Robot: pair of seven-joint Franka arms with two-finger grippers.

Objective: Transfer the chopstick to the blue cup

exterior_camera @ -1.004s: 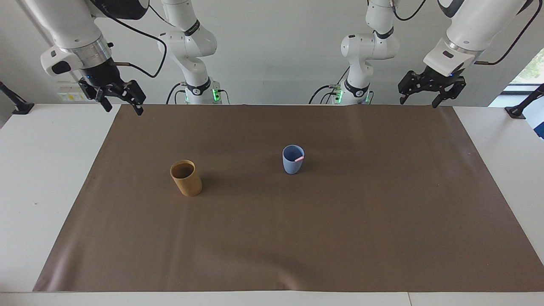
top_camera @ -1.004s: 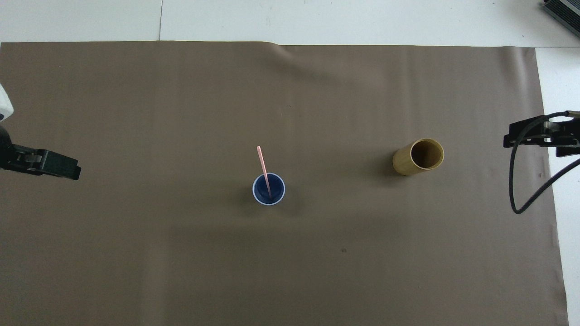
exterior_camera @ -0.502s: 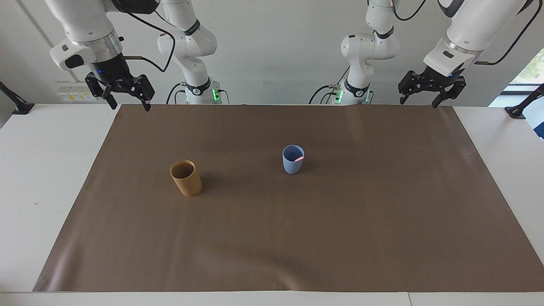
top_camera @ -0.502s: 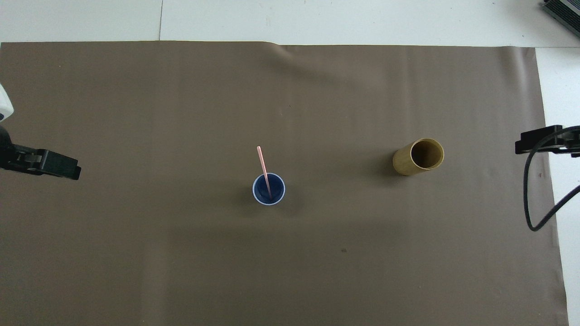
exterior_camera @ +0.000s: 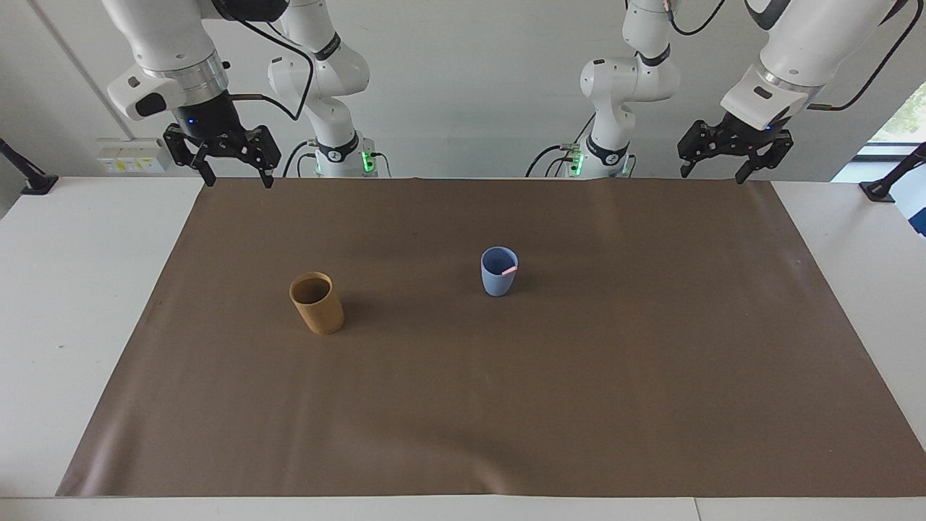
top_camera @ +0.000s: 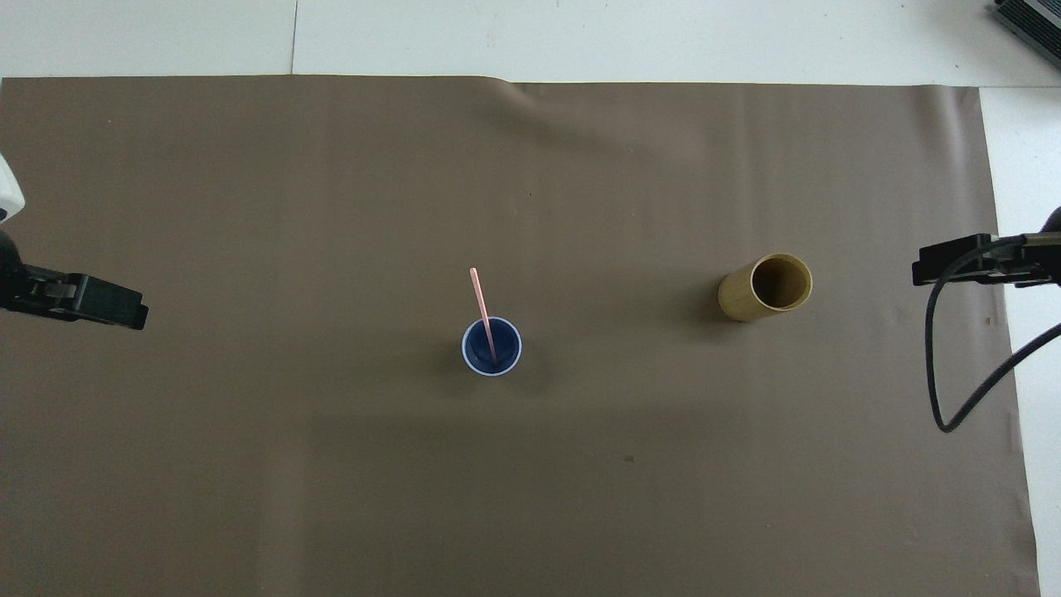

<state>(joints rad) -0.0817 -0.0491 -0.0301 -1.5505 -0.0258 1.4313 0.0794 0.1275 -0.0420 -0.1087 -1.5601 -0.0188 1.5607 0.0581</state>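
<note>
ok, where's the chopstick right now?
The chopstick stands in the blue cup mid-mat, leaning on its rim away from the robots; the tan cup stands toward the right arm's end.

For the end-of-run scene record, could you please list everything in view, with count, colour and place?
blue cup: one, light blue, upright near the middle of the mat.
chopstick: one, pink, standing in the blue cup, leaning on its rim.
tan cup: one, tan-brown, upright on the mat, toward the right arm's end.
mat: one, brown, spread over the table.
table: one, white, under the mat.
left gripper: one, black, open, raised over the mat's edge by the robots, holding nothing.
right gripper: one, black, open, raised over the mat's corner by the robots, holding nothing.
</note>
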